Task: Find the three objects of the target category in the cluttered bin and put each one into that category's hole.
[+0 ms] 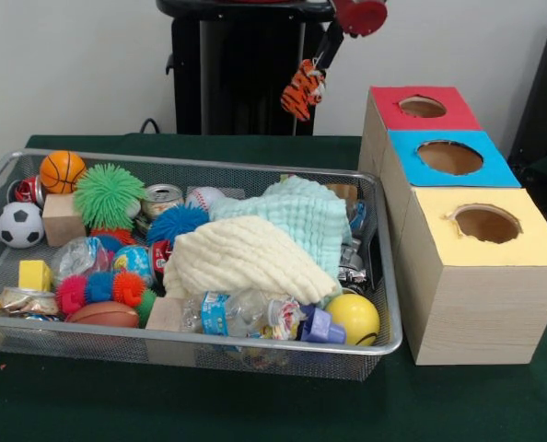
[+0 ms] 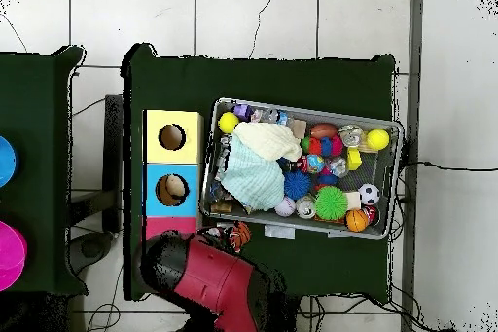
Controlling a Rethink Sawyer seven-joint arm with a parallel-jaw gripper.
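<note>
Above the far end of the row of boxes, the gripper (image 1: 318,59) hangs with its jaws clenched on a striped tiger toy (image 1: 302,91), up off the bench and just short of the red box (image 1: 423,108). The overhead view shows something pale already lying inside the blue box (image 2: 172,190); what it is cannot be told. Judging by this, one delivery is under way, and the mesh bin (image 1: 381,276) remains crowded with balls, cans and cloths to search.

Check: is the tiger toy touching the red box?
Apart. The front view shows the tiger toy hanging from the pincer, with bare wall between it and the red box.
</note>
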